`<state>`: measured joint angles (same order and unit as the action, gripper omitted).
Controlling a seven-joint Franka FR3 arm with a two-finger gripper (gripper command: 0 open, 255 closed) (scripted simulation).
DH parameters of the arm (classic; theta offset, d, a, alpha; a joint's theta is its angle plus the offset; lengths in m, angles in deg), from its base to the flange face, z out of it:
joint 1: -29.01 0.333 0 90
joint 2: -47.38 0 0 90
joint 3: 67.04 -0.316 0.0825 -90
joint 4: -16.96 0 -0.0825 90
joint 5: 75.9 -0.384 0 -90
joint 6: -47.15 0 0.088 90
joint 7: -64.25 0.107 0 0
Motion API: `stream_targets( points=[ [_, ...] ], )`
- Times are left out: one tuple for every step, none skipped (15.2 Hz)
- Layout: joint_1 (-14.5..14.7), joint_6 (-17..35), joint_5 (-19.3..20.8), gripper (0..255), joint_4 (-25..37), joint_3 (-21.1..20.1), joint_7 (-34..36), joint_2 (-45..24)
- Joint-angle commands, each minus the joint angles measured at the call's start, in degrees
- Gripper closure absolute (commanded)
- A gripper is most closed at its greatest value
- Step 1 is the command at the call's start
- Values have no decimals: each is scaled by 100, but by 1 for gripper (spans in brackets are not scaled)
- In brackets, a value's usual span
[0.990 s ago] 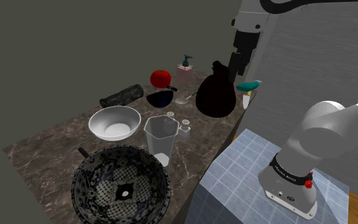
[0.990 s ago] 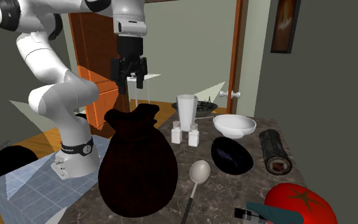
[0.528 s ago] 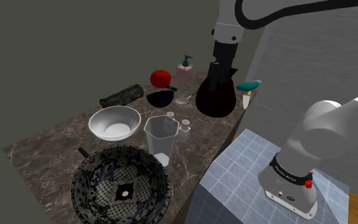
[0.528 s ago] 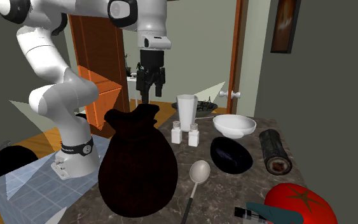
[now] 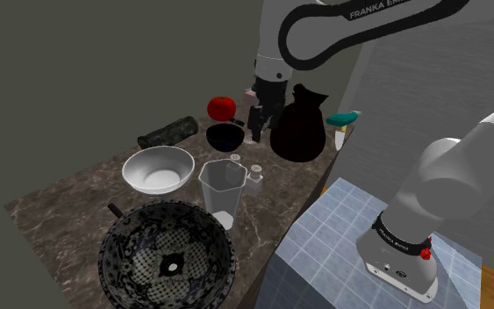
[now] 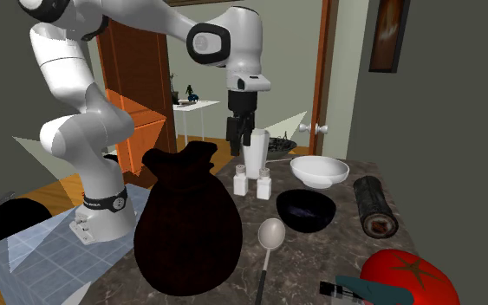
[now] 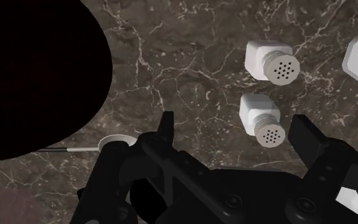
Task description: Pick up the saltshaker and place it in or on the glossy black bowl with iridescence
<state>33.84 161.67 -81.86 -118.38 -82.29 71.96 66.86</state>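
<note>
Two white saltshakers (image 7: 262, 118) (image 7: 271, 62) stand side by side on the dark marbled counter (image 7: 190, 70). They stand beside a clear measuring cup (image 5: 223, 189) in the shoulder view and show as a pair (image 6: 241, 181) (image 6: 264, 183) in the second exterior view. My gripper (image 7: 234, 137) hangs open above them, holding nothing. The nearer shaker lies just ahead of one of its fingers (image 7: 304, 137). The arm brings the gripper (image 5: 255, 123) (image 6: 237, 139) down over the counter. The glossy black bowl (image 5: 224, 135) (image 6: 305, 210) sits upright beside a spoon (image 6: 270, 238).
A big black sack-like jug (image 5: 299, 127) (image 6: 187, 221) (image 7: 37, 70) stands close to the gripper. Also on the counter are a white bowl (image 5: 158, 168) (image 6: 318, 171), a patterned colander (image 5: 168, 256), a dark roll (image 5: 168, 132), a tomato (image 5: 222, 107) and a soap dispenser (image 5: 255, 86).
The arm has swung from above the counter's edge to over the counter and come down toward the shakers. The black bowl now shows its opening upward instead of lying tilted.
</note>
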Motion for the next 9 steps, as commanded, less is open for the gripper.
stream_targets(
  points=[
    [35,235,38,0,183,-148,172,-378],
    [52,347,75,0,284,-220,265,-579],
    [68,454,121,0,393,-290,360,-782],
    [85,555,176,0,508,-357,459,-988],
    [104,649,240,0,630,-421,560,-1196],
    [125,737,313,0,758,-480,665,-1406],
    [134,756,330,0,788,-489,689,-1454],
    [136,834,342,0,744,-492,699,-1489],
    [137,912,354,0,700,-496,708,-1525]
  ],
)
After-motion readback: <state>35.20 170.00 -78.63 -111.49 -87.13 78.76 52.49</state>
